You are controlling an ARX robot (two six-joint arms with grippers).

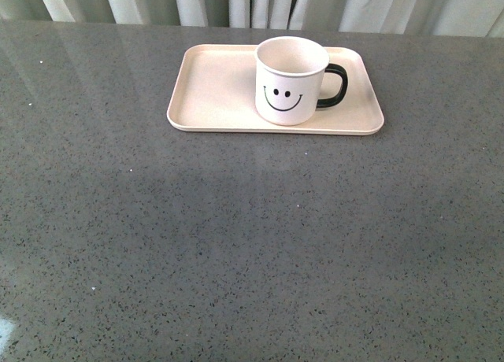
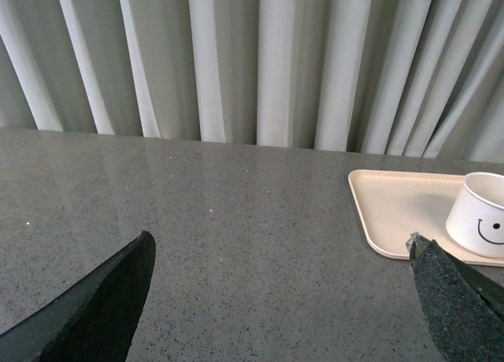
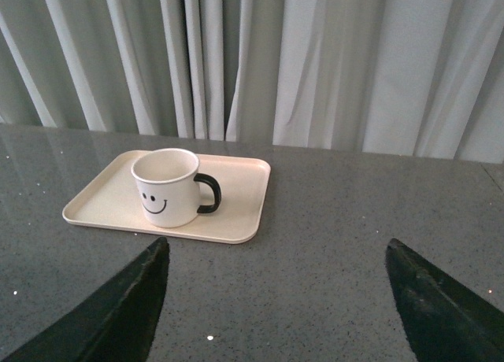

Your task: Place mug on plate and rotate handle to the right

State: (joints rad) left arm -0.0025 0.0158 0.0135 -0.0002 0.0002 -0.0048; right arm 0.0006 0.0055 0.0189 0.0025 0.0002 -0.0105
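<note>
The white mug (image 1: 290, 80) with a black smiley face stands upright on the pale pink-cream plate (image 1: 213, 90), right of the plate's middle. Its black loop handle (image 1: 334, 86) points to the right. Neither arm shows in the front view. My left gripper (image 2: 279, 248) is open and empty over bare table, well left of the plate (image 2: 394, 208) and the mug (image 2: 480, 214). My right gripper (image 3: 276, 252) is open and empty, back from the plate (image 3: 236, 205); the mug (image 3: 165, 187) and its handle (image 3: 209, 194) show ahead of it.
The grey speckled table (image 1: 252, 244) stretches wide in front of the plate. Pale pleated curtains (image 1: 260, 4) hang right behind the table's far edge, close behind the plate.
</note>
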